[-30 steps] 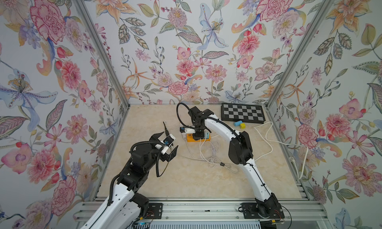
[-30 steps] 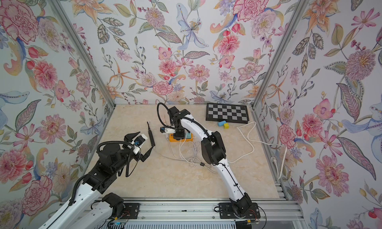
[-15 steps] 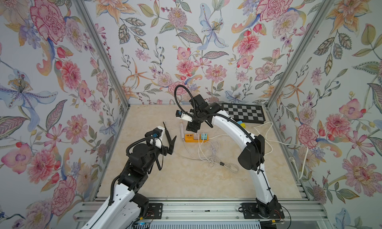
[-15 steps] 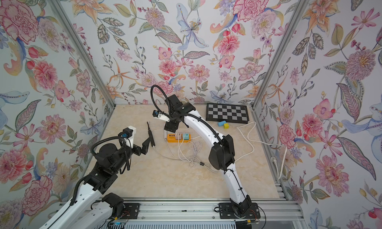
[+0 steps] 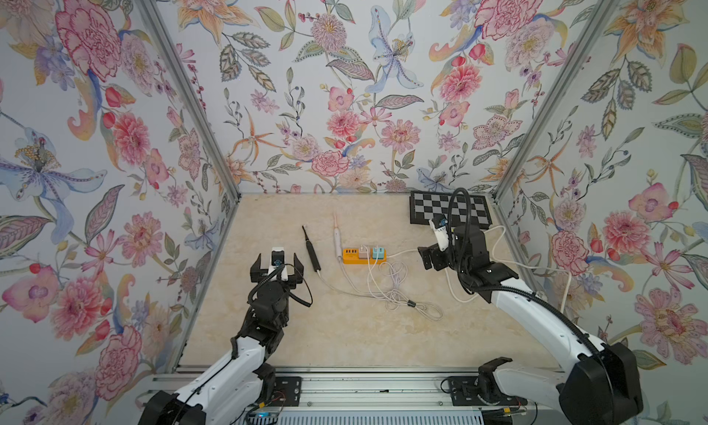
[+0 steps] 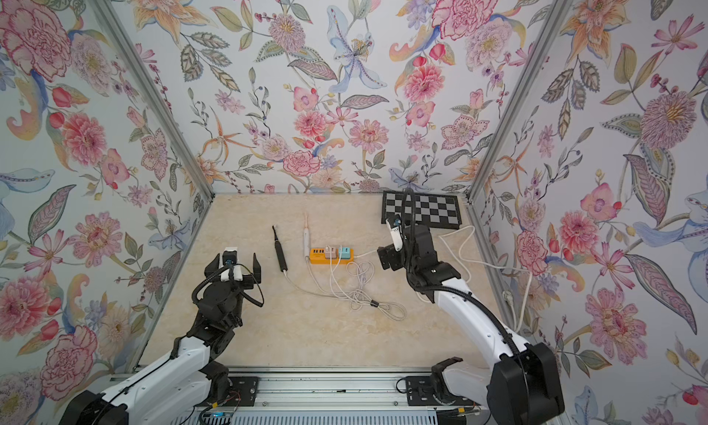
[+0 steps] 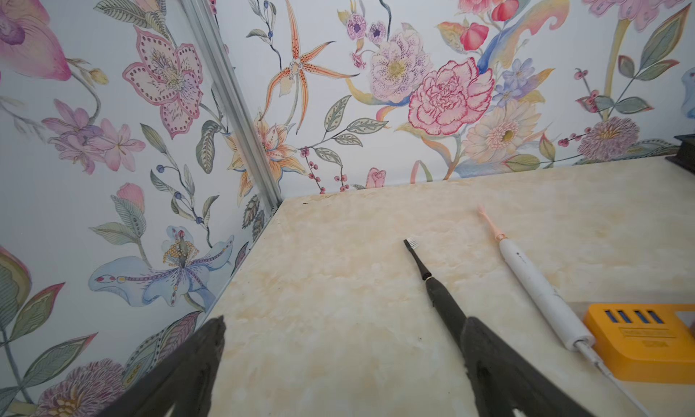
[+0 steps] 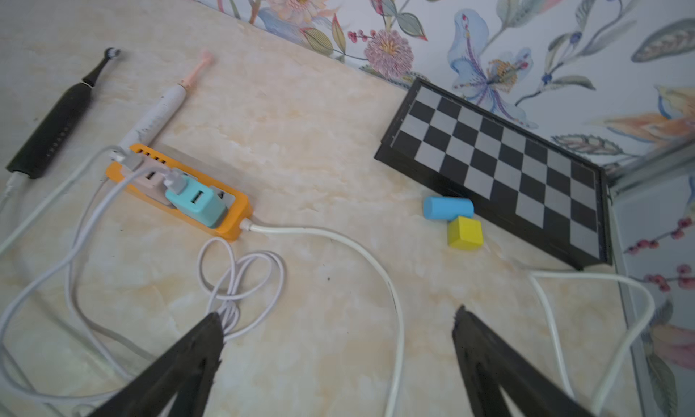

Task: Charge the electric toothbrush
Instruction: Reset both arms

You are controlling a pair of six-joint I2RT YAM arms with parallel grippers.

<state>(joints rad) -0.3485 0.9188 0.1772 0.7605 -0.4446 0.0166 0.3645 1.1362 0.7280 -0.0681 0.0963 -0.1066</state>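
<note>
- Floral walls enclose a beige marble tabletop [image 5: 344,335].
- Left gripper [image 7: 344,323] hovers with its fingers spread wide, empty.
- Black toothbrush [image 5: 312,252] lies flat just beside it, a cable at its base.
- White toothbrush [image 5: 337,243] lies just beside the orange power strip [image 5: 350,255].
- Right gripper [image 8: 337,317] hangs spread apart, holding nothing, near the chessboard [image 5: 471,212].

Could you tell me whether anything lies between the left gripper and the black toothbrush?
Nothing visible does: the open left gripper sits right beside the black toothbrush, with only bare tabletop between them.
</note>
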